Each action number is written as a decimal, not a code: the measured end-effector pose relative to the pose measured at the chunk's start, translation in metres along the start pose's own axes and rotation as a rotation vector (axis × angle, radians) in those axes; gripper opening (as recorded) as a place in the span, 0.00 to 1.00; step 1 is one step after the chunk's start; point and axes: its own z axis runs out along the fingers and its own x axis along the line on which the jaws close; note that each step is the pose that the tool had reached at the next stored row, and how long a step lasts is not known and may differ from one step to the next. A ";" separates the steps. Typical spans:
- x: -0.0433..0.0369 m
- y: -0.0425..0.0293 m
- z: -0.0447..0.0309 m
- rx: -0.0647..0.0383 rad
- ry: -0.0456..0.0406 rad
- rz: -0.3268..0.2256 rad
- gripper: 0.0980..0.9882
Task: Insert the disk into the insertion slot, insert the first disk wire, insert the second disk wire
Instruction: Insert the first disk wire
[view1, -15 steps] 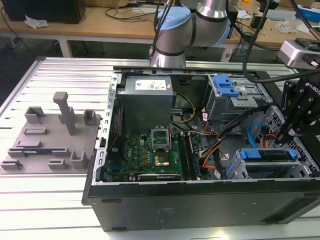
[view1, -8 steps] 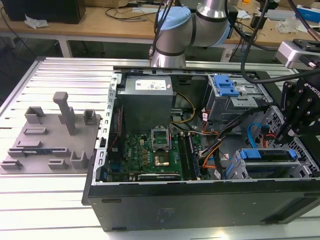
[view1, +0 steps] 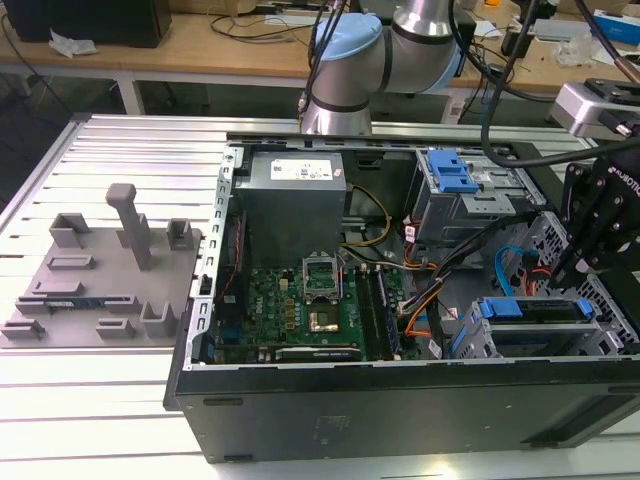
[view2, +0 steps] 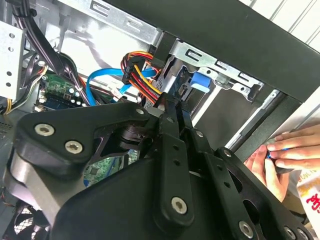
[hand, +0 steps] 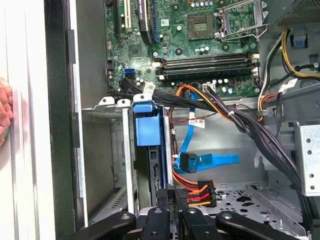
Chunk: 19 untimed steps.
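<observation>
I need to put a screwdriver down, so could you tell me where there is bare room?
The slotted table lies bare around the grey fixture plate, at the exterior view's left. Inside the case it is crowded: cables run beside the disk.

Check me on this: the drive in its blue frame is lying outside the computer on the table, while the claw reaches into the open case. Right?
Not quite. The drive in its blue frame is not lying outside: the first wrist view shows it seated in the grey metal cage inside the open case. The claw does reach into it.
</observation>
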 end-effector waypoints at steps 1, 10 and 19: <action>0.0000 0.0000 0.0002 0.002 0.0000 -0.005 0.07; 0.0002 0.0010 0.0006 0.010 0.0003 -0.021 0.07; 0.0062 0.0040 0.0018 0.019 0.0000 -0.024 0.07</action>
